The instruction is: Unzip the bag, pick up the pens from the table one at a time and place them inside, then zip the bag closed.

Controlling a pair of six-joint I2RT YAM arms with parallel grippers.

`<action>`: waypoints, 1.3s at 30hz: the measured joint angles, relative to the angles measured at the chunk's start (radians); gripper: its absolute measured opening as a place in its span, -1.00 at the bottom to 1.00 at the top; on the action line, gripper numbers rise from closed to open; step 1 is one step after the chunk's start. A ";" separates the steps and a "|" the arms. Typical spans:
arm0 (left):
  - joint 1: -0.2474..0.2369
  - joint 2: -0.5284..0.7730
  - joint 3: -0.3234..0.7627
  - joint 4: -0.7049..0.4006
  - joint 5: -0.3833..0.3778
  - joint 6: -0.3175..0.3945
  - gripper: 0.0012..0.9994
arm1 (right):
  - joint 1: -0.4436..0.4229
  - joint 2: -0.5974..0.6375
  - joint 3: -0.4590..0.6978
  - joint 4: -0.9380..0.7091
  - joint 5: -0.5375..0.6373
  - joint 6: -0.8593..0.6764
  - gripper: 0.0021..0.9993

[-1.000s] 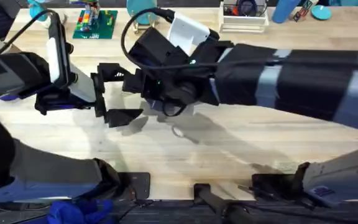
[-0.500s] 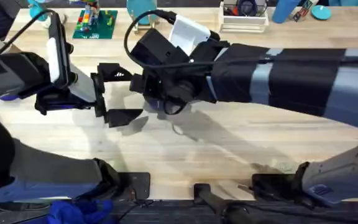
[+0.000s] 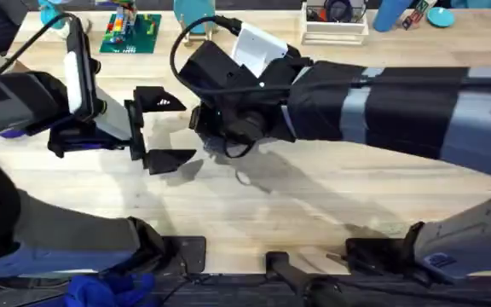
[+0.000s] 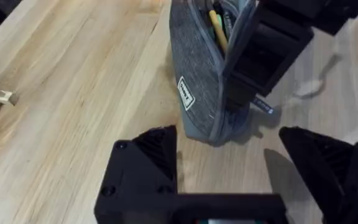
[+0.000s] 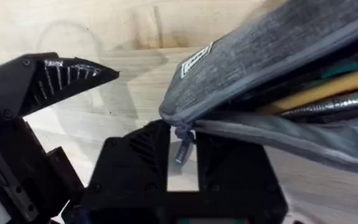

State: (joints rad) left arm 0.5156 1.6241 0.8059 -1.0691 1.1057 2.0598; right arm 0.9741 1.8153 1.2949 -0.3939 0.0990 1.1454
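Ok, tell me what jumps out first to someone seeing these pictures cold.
First, the grey bag standing on the table with its top unzipped and a yellow pen poking up inside. Next, the right pincer sits right at the bag's closed end, its fingers on either side of the small zipper pull. The left pincer hangs wide open just short of the bag, touching nothing.

In the overhead view, the bag [image 3: 217, 147] is almost wholly covered by the right arm [image 3: 373, 107]; the right gripper's fingertips are hidden beneath its own wrist. In the left wrist view, the bag's far end is cut off by the frame edge, and the yellow pen [image 4: 218, 25] is seen only in part through the open zipper. The 2nd pen [image 5: 347, 102] is partly concealed by fabric.
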 joint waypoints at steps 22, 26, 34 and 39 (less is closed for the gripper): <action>0.000 0.000 0.000 0.000 0.000 0.000 0.99 | -0.002 0.000 0.000 -0.041 -0.002 0.011 -0.94; 0.000 0.000 0.000 0.000 0.000 0.000 0.99 | -0.002 0.000 0.000 -0.041 -0.002 0.011 -0.94; 0.000 0.000 0.000 0.000 0.000 0.000 0.99 | -0.002 0.000 0.000 -0.041 -0.002 0.011 -0.94; 0.000 0.000 0.000 0.000 0.000 0.000 0.99 | -0.002 0.000 0.000 -0.041 -0.002 0.011 -0.94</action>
State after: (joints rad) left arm 0.5156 1.6241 0.8059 -1.0691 1.1058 2.0598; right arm 0.9718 1.8149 1.2948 -0.4351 0.0971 1.1564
